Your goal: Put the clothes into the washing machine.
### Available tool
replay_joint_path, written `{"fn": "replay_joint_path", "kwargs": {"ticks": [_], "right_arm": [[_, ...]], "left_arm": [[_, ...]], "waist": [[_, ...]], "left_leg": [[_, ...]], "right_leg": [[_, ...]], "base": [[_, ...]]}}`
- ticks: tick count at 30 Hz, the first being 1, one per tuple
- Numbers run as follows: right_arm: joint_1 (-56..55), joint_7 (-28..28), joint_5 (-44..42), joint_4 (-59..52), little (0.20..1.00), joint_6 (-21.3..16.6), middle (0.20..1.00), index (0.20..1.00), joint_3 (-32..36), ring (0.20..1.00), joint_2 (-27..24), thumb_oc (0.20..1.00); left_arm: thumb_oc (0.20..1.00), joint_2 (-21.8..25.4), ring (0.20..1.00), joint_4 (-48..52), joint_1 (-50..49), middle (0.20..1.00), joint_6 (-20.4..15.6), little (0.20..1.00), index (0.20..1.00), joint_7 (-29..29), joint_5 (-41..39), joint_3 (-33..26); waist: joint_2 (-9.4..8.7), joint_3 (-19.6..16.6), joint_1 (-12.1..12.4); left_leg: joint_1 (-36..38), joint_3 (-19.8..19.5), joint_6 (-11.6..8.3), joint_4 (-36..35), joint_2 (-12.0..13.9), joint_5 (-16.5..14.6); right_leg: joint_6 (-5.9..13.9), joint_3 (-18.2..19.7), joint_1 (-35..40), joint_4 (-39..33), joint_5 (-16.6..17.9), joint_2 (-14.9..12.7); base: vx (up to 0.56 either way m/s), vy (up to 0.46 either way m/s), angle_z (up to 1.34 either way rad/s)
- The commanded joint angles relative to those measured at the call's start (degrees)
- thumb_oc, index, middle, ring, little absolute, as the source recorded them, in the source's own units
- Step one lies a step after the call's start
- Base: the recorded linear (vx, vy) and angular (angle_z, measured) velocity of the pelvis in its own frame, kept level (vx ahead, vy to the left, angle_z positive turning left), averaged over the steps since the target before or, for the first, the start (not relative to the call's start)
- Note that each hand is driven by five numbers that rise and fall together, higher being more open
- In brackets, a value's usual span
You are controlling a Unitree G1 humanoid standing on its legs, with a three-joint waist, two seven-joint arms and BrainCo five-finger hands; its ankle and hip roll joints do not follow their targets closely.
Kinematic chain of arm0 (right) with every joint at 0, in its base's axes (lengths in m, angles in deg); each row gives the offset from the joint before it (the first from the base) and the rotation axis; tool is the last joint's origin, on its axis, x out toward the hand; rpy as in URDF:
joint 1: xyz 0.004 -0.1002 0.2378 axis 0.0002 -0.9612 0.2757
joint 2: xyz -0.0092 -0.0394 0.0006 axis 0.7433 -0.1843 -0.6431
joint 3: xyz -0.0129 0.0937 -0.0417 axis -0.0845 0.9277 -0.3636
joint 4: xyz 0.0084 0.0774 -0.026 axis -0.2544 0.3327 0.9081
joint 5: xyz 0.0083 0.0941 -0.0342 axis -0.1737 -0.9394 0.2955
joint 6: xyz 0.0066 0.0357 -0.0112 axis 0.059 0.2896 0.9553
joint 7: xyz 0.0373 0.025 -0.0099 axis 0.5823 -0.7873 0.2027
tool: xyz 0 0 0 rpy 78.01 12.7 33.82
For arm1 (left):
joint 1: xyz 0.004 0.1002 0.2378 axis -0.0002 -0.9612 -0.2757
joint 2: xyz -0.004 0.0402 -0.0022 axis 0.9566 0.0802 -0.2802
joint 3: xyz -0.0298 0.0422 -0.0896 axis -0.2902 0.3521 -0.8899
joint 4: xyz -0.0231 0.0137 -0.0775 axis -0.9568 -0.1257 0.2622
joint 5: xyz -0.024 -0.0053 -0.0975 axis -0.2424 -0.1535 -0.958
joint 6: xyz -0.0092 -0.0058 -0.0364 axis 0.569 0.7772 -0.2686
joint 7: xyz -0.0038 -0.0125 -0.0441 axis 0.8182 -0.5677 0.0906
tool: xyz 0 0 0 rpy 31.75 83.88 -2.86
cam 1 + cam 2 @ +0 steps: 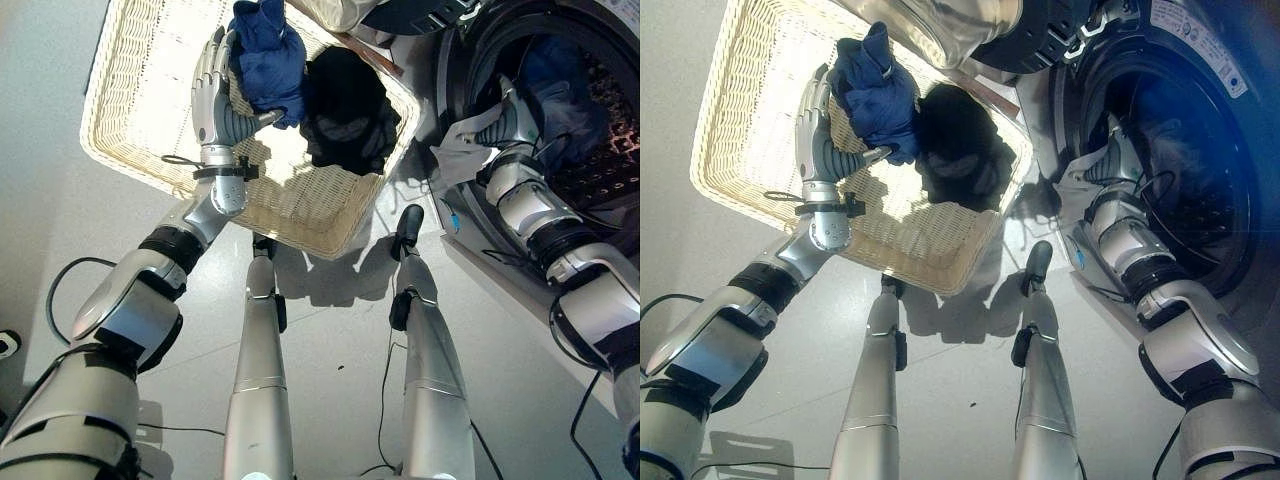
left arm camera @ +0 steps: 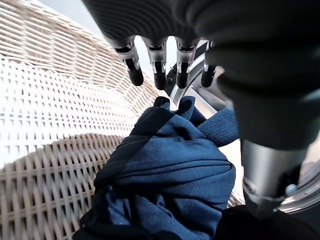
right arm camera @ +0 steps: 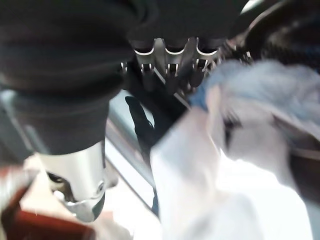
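Over the wicker basket (image 1: 130,140), my left hand (image 1: 213,85) is open against the blue garment (image 1: 268,55), thumb stretched out under it. The washing machine (image 1: 1185,150) lies to my right; my right hand (image 1: 508,118) reaches into its drum, grip indeterminate.

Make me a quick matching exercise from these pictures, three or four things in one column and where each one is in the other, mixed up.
Things:
1. blue garment
2. black garment
3. right hand
4. basket

Places:
A. reaching into the washing machine drum
B. standing on the floor beside the machine
C. against the left hand, over the basket
D. lying in the basket, at the end nearer the machine

Pairs: 1-C, 2-D, 3-A, 4-B
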Motion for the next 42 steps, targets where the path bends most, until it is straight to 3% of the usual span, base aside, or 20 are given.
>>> {"fn": "replay_joint_path", "kwargs": {"ticks": [1,7,14,15,16,17,22,30,38,42], "right_arm": [[-1.02,0.51,2.25,1.91,1.000,-2.06,1.000,1.000,-1.76,1.000,-1.31,1.000],[-3.28,1.53,6.92,7.03,1.000,-0.98,1.000,1.000,-2.32,1.000,0.21,1.000],[-2.34,3.18,12.29,11.22,1.000,5.75,1.000,1.000,-4.24,1.000,0.70,1.000],[-1.58,3.53,14.63,11.96,0.900,6.87,0.900,0.900,-4.77,0.900,0.61,0.900],[-1.23,4.23,17.14,12.47,0.460,7.79,0.460,0.460,-5.30,0.460,0.57,0.460],[-1.04,3.50,18.01,12.90,0.200,8.51,0.200,0.200,-5.96,0.200,0.42,0.200],[1.02,1.34,21.02,14.34,0.200,10.82,0.200,0.200,-7.29,0.200,0.24,0.200],[3.29,-1.84,21.16,14.09,0.200,11.55,0.200,0.200,-7.61,0.200,-0.14,0.200],[3.48,-3.55,18.11,13.70,0.200,9.31,0.200,0.200,-6.82,0.200,-0.06,0.200],[3.07,-5.09,12.59,13.31,0.200,8.28,0.200,0.200,-5.84,0.200,-0.33,0.200]], "left_arm": [[1.000,-1.85,1.000,-1.52,1.40,1.000,-2.06,1.000,1.000,3.00,2.78,-3.25],[1.000,-3.30,1.000,-2.43,1.01,1.000,-2.59,1.000,1.000,4.36,3.11,-3.41],[1.000,-4.27,1.000,-2.98,1.52,1.000,-3.06,1.000,1.000,4.72,2.66,-3.05],[1.000,-4.49,1.000,-2.94,1.59,1.000,-3.11,1.000,1.000,4.75,2.17,-3.09],[1.000,-4.70,1.000,-2.93,1.63,1.000,-3.10,1.000,1.000,4.78,2.00,-3.14],[1.000,-4.87,1.000,-2.78,1.57,1.000,-3.10,1.000,1.000,4.77,1.63,-3.07],[1.000,-5.67,1.000,-2.89,1.29,1.000,-3.77,1.000,1.000,5.01,1.18,-3.25],[1.000,-6.35,1.000,-1.80,0.71,1.000,-4.04,1.000,1.000,5.13,0.67,-3.94],[1.000,-6.78,1.000,-1.12,0.32,1.000,-3.98,1.000,1.000,5.34,0.99,-4.58],[1.000,-6.78,1.000,-0.66,0.02,1.000,-3.94,1.000,1.000,5.59,0.91,-4.67]], "waist": [[0.45,-1.30,-0.21],[1.19,-1.30,-0.48],[2.20,-1.30,-0.20],[2.45,-1.30,-0.10],[2.58,-1.30,-0.04],[2.76,-1.30,0.06],[3.30,-1.30,0.53],[3.81,-1.30,0.86],[4.08,-1.30,0.88],[4.16,-1.30,0.83]], "left_leg": [[0.90,3.10,5.86,-0.90,-4.39,-0.92],[1.04,3.66,5.90,-1.31,-4.51,-0.42],[1.05,3.93,5.99,-1.46,-4.72,0.11],[1.06,3.92,5.96,-1.48,-4.71,0.21],[1.10,3.95,6.00,-1.51,-4.74,0.31],[1.18,3.93,6.07,-1.51,-4.80,0.45],[1.14,3.67,6.01,-1.65,-4.88,0.86],[1.00,3.42,6.02,-1.93,-5.01,1.23],[0.68,3.33,6.06,-1.67,-5.02,1.20],[0.69,3.44,6.05,-1.80,-4.92,1.32]], "right_leg": [[3.40,-0.98,-1.82,2.91,0.27,2.88],[3.18,-0.41,-2.15,2.99,0.40,3.28],[3.04,-0.11,-2.36,2.91,0.70,3.18],[3.01,0.02,-2.45,3.07,0.70,3.13],[2.98,0.07,-2.44,3.09,0.74,3.11],[2.93,0.09,-2.37,3.16,0.80,3.07],[2.98,0.04,-2.39,3.11,1.11,2.75],[3.07,0.06,-2.66,3.01,1.49,2.67],[2.96,0.22,-3.08,3.33,1.48,2.59],[2.90,0.26,-3.23,3.44,1.57,2.57]], "base": [[0.00,0.000,0.00],[0.00,0.016,-0.01],[0.00,0.005,-0.01],[0.01,0.034,-0.03],[0.01,0.037,-0.02],[0.00,0.000,0.00],[0.00,0.000,0.00],[0.00,0.000,0.00],[0.00,0.002,0.02],[0.00,0.000,0.00]]}}
